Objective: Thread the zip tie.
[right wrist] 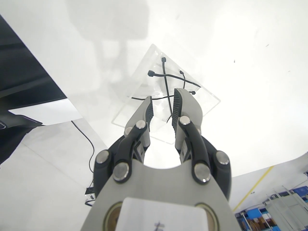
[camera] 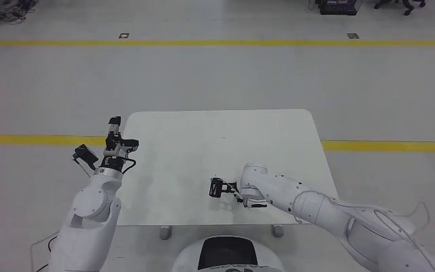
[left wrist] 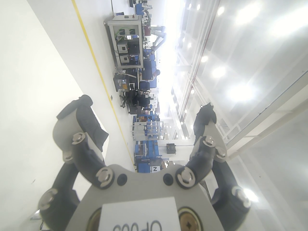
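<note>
Top view: the right claw (camera: 237,192) hangs over the near middle of the smooth white surface (camera: 204,136).

Left wrist view: the left claw (left wrist: 144,106) gapes wide and empty.

Right wrist view: the right claw, narrowly parted and holding nothing, is above thin black plastic zip ties (right wrist: 166,78). They lie crossed in a clear flat plastic tray (right wrist: 130,114). None looks threaded, so picking and threading remain.

Left wrist label (left wrist: 138,214): print partly cut off, roughly OP003. Right wrist label (right wrist: 162,214): print cut off, unreadable. Distant hall sign (left wrist: 155,168): one letter.

The left claw (left wrist: 144,106) was spread wide, aimed into a workshop hall. Beyond ran a yellow floor line (left wrist: 96,61) and an equipment rack (left wrist: 125,41).
</note>
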